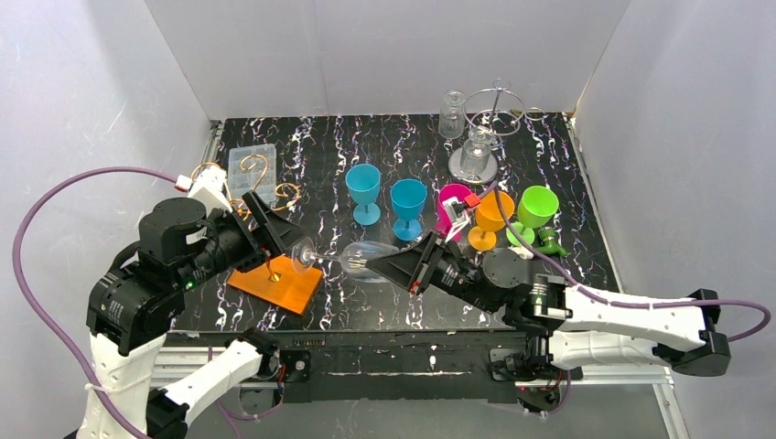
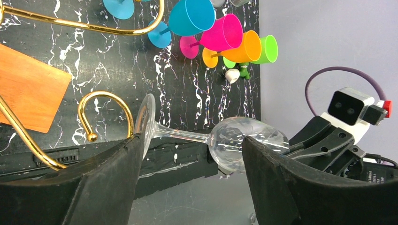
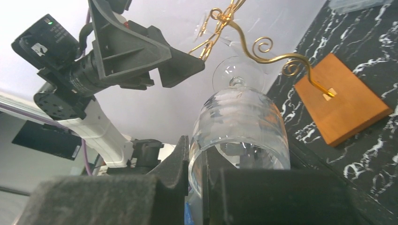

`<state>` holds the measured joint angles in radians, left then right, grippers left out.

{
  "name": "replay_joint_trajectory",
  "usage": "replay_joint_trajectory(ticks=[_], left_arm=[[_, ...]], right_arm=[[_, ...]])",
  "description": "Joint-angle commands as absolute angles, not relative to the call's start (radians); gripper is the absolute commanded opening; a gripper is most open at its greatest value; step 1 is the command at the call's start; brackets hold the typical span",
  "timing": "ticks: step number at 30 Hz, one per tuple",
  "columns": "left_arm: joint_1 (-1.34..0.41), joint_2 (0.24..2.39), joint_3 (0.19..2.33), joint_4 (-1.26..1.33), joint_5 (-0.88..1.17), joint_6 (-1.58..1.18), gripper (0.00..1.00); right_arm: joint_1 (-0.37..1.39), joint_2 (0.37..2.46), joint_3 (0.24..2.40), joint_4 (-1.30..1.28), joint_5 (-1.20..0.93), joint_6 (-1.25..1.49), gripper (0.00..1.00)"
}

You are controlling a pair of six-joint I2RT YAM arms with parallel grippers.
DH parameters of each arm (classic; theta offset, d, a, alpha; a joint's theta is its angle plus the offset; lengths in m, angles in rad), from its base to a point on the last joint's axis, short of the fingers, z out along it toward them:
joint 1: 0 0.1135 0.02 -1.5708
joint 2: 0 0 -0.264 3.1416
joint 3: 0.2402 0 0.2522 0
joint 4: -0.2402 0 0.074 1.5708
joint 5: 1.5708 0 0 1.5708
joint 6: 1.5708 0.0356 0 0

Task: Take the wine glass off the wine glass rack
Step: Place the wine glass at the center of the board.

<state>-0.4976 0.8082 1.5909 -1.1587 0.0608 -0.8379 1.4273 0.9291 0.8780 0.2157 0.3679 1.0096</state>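
Note:
A clear wine glass [image 1: 361, 256] lies on its side in the air between my two grippers. My right gripper [image 1: 389, 265] is shut on the rim of the bowl [image 3: 241, 124], one finger inside the glass and one outside. My left gripper [image 1: 285, 245] is open, and its fingers straddle the stem [image 2: 180, 135], with the foot of the glass close by the left finger [image 2: 117, 168]. The wine glass rack is a gold curled wire [image 1: 265, 197] on an orange wooden base [image 1: 274, 285], just behind and below the foot. In the right wrist view its gold hooks [image 3: 263, 51] are beyond the glass.
Several coloured plastic goblets [image 1: 407, 206] stand in a row mid-table. A round wire rack [image 1: 494, 110] with clear glasses [image 1: 476, 151] is at the back right. A clear plastic box [image 1: 252, 165] sits at the back left. White walls enclose the table.

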Motion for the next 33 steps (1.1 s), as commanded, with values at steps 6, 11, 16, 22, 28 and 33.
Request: replay_joint_trajectory(ticks=[6,11,16,22,28,33], left_arm=[[-0.502,0.834,1.607,-1.121,0.117,-0.805,0.77],[-0.502,0.836,1.596,-1.083,0.159,-0.796,0.79],[-0.502,0.839,1.604,-1.046,0.201,-0.784,0.84],[-0.502,0.852,1.625,-0.998,0.244,-0.77,0.88],[-0.502,0.868,1.658,-0.962,0.252,-0.751,0.89],[-0.502,0.87,1.694,-0.955,0.22,-0.717,0.9]], right_arm=[[1.43,0.867,1.013,0.011,0.453,0.954,0.01],[1.43,0.897,1.069,-0.111,0.471,0.918,0.01],[1.43,0.954,1.156,-0.24,0.495,0.861,0.01],[1.428,1.066,1.309,-0.439,0.534,0.789,0.01],[1.362,1.189,1.389,-0.541,0.46,0.732,0.01],[1.194,1.288,1.403,-0.555,0.234,0.691,0.01]])
